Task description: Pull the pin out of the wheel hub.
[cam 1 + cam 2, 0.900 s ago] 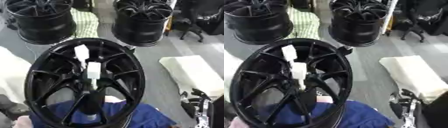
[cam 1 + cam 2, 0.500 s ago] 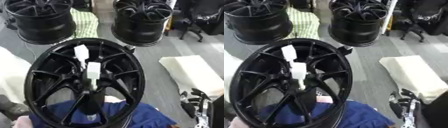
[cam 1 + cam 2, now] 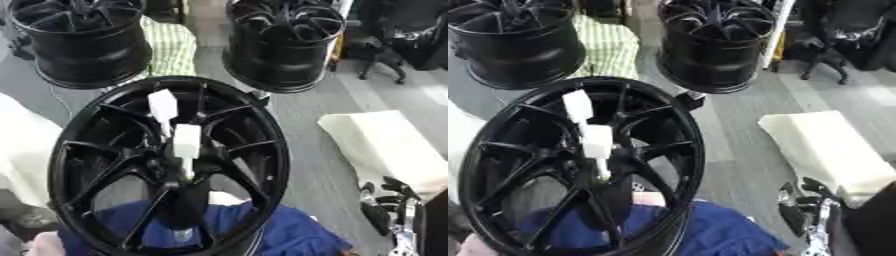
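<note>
A large black wheel hub (image 3: 63,165) stands tilted in the middle, its spoked face towards me. A white pin (image 3: 186,142) sticks out of its centre, with a thin stem running down into the hub bore. A second white piece (image 3: 163,104) lies just above it along a spoke. My right hand (image 3: 388,201) rests at the lower right, fingers up and relaxed, well apart from the hub and holding nothing. My left hand shows in neither view. Nothing grips the pin.
Two more black wheels (image 3: 79,42) (image 3: 284,42) stand behind, with a green striped cloth (image 3: 171,45) between them. A white foam pad (image 3: 385,145) lies to the right, and blue fabric (image 3: 289,235) sits under the hub's lower edge. A pale bulky object (image 3: 19,145) is at the left.
</note>
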{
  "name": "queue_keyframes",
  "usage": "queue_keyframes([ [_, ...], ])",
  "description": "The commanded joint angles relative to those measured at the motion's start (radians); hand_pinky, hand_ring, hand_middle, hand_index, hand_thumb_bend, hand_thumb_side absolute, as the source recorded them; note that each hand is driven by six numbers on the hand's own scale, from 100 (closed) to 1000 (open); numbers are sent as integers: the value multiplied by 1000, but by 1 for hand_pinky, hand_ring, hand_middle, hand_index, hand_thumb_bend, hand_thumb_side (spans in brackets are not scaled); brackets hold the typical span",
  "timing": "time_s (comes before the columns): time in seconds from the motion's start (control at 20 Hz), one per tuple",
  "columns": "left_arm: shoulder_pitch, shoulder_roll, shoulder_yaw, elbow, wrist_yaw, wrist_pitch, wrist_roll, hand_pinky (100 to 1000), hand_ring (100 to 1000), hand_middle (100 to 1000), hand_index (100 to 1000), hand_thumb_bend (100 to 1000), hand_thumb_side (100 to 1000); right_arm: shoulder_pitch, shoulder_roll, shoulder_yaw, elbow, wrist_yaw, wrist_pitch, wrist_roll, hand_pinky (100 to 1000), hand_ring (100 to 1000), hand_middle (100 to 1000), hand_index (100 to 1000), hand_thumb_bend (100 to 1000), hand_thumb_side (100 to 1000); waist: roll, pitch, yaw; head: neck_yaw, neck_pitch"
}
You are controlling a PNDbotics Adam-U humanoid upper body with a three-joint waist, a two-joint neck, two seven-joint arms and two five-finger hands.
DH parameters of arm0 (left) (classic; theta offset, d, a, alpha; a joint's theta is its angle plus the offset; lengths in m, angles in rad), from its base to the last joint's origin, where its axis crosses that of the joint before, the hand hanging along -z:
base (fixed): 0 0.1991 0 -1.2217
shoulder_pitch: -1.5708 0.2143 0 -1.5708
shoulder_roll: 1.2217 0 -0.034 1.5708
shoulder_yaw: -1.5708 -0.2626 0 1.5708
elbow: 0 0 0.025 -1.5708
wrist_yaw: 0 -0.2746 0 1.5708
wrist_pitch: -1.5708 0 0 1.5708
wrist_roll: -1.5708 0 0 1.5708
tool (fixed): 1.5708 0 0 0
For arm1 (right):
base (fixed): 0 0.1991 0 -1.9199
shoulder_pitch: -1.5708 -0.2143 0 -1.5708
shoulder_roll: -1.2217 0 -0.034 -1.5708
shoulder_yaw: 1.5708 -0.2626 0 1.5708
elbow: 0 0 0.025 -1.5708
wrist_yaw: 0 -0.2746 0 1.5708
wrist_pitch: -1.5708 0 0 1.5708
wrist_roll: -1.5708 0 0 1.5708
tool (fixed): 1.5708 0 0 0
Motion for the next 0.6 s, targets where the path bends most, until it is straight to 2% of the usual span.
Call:
queue_keyframes([
  [0.05,-10,16,-2,-18,-5,2,-3,573,612,536,879,610,658,-5,-65,-12,-42,10,6,17,497,534,648,755,219,187,-1,-13,1,-1,-9],
  [0.2,-9,18,-2,-18,-8,4,-6,573,613,537,879,601,662,-10,-131,-22,-92,19,23,38,510,544,664,770,217,204,-5,-16,3,1,-8],
  [0.25,-7,22,-6,-17,-10,5,-10,573,613,537,878,596,661,-20,-152,-14,-109,21,23,48,518,550,672,777,220,210,-13,-21,9,-3,-3],
  [0.4,-8,33,-9,-18,-17,7,-19,574,614,538,874,546,647,-77,-226,26,-179,57,-11,91,540,569,699,801,220,227,-28,-23,15,2,-2],
  [0.45,-8,35,-9,-19,-20,7,-21,575,614,538,874,520,641,-92,-252,43,-205,72,-24,107,553,581,712,815,237,358,-31,-23,16,3,-2],
  [0.5,-9,39,-10,-19,-24,8,-25,575,615,538,874,494,632,-112,-280,66,-232,89,-38,124,560,586,720,822,223,236,-35,-23,19,4,-1],
  [0.6,-9,43,-11,-19,-29,9,-30,576,616,539,874,473,629,-146,-334,116,-286,122,-51,157,585,614,744,849,230,245,-41,-23,22,4,-1],
])
